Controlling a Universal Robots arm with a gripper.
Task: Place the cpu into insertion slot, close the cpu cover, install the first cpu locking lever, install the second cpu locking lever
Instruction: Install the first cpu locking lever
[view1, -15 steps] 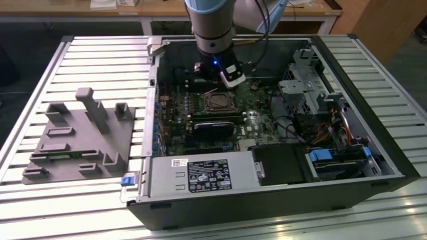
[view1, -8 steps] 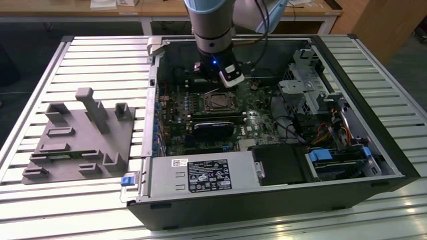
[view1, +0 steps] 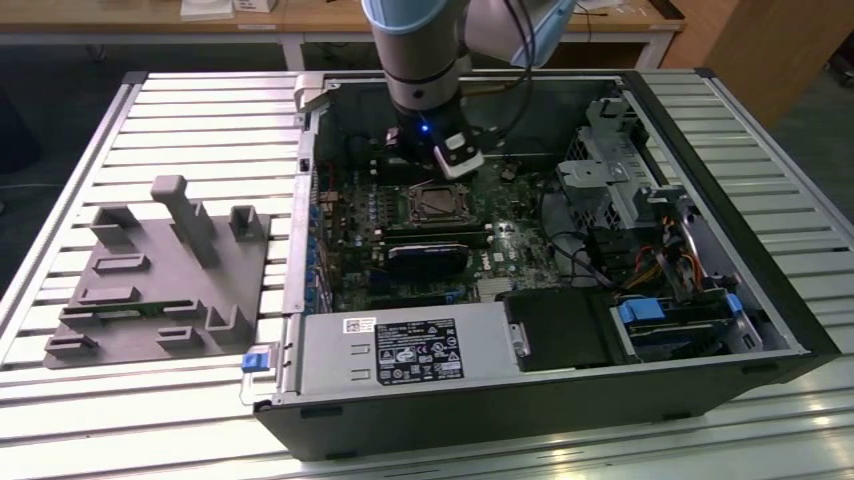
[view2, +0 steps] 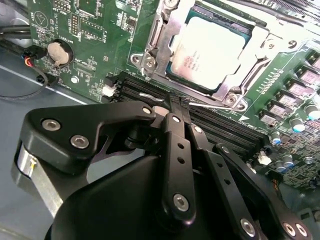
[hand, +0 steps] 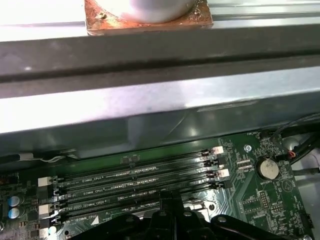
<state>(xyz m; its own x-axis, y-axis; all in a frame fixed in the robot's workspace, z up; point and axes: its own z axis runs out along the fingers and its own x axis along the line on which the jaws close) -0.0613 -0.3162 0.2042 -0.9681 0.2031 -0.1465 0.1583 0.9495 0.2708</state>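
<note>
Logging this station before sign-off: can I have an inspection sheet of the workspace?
Surface: slatted metal table.
Job's things: cpu seated under the shut cover; thin lever alongside.
Clutter: grey fixture on the table.
Grippers: tool shut, tips at the lever.
Cables: black cable beside the board; wire bundle in the case.
Surroundings: open PC case; wooden bench behind.
</note>
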